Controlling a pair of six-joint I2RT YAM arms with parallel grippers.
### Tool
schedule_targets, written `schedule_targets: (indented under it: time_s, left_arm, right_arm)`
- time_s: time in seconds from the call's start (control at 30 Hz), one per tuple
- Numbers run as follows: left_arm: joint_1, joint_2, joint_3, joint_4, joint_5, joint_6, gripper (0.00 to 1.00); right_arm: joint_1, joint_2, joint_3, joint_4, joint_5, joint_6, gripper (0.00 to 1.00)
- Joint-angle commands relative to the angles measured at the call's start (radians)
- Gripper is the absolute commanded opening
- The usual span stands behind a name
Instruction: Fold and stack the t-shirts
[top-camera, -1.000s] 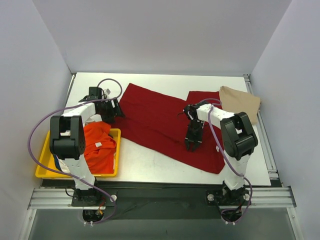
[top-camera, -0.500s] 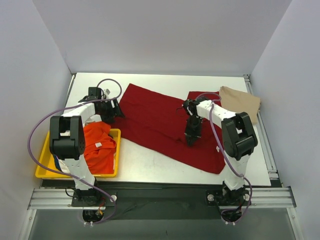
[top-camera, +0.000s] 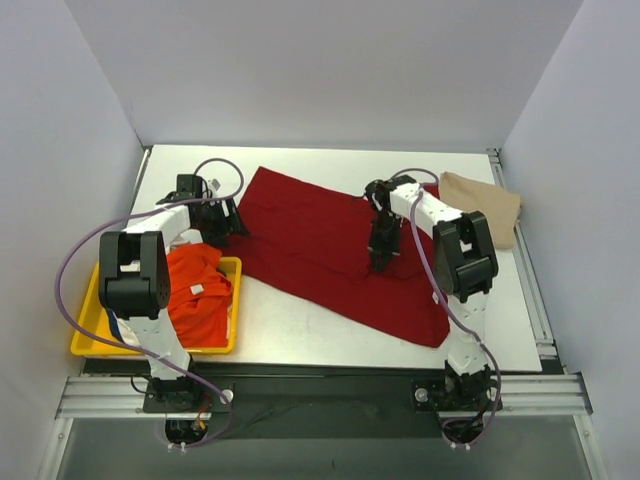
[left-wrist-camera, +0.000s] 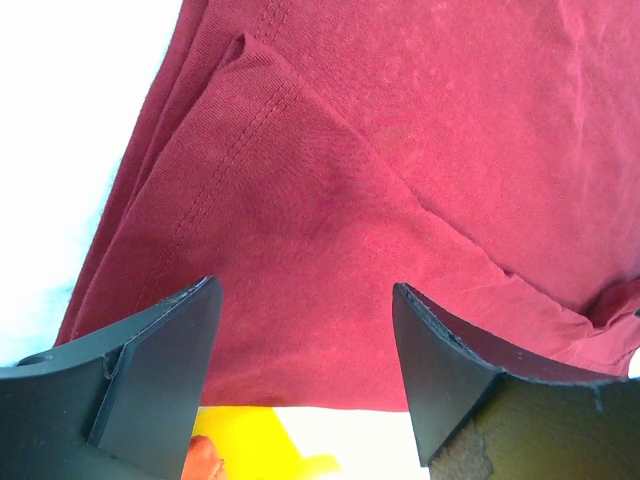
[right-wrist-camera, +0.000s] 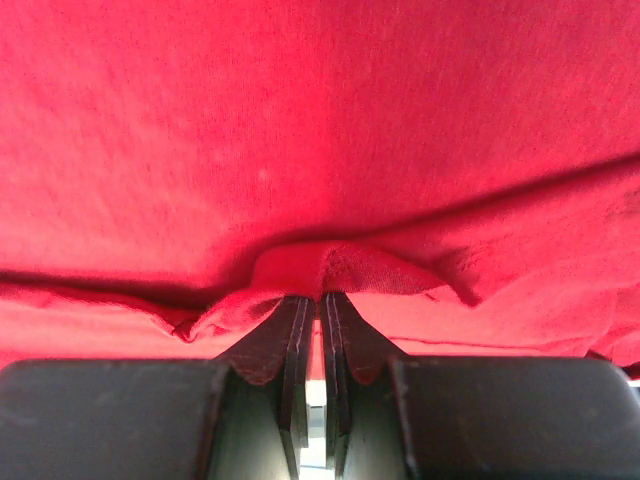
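A large dark red t-shirt (top-camera: 310, 235) lies spread across the middle of the table. My right gripper (top-camera: 378, 262) is shut on a fold of this shirt (right-wrist-camera: 330, 265), with the cloth bunched over its fingertips. My left gripper (top-camera: 232, 225) is open above the shirt's left sleeve and hem (left-wrist-camera: 300, 200), touching nothing. A tan t-shirt (top-camera: 482, 205) lies folded at the back right. A bright orange t-shirt (top-camera: 197, 290) is heaped in the yellow tray, with a bit of blue cloth (top-camera: 118, 328) at its left.
The yellow tray (top-camera: 92, 320) sits at the front left beside the left arm; its corner shows in the left wrist view (left-wrist-camera: 250, 440). White walls enclose the table on three sides. Bare white table (top-camera: 290, 325) lies in front of the red shirt.
My right gripper has moved toward the back, from the shirt's front part to its middle, dragging a pinched fold with it. The left arm has not moved.
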Motion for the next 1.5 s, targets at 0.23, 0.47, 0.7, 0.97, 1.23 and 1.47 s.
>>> schedule_targets:
  time_s: [0.23, 0.47, 0.7, 0.97, 1.23, 1.47]
  left_arm:
    - [0.005, -0.055, 0.016, -0.023, 0.006, 0.025, 0.8]
    - [0.005, -0.055, 0.006, -0.032, 0.003, 0.035, 0.8]
    - [0.007, -0.056, 0.016, -0.043, 0.001, 0.041, 0.8]
    - [0.007, -0.058, 0.02, -0.043, 0.001, 0.044, 0.8]
    - [0.007, -0.081, 0.034, -0.046, -0.006, 0.044, 0.8]
    - [-0.006, -0.092, 0.025, 0.009, 0.026, -0.008, 0.8]
  right_arm:
    - [-0.024, 0.083, 0.181, -0.103, 0.002, -0.053, 0.0]
    - [-0.025, 0.123, 0.233, -0.114, -0.026, -0.062, 0.0]
    - [-0.024, 0.14, 0.272, -0.117, -0.046, -0.057, 0.07]
    - [-0.028, 0.094, 0.334, -0.114, -0.08, -0.051, 0.49]
    - [-0.047, -0.029, 0.266, -0.11, -0.093, -0.037, 0.53]
    - [-0.051, -0.214, -0.073, -0.021, -0.063, -0.017, 0.54]
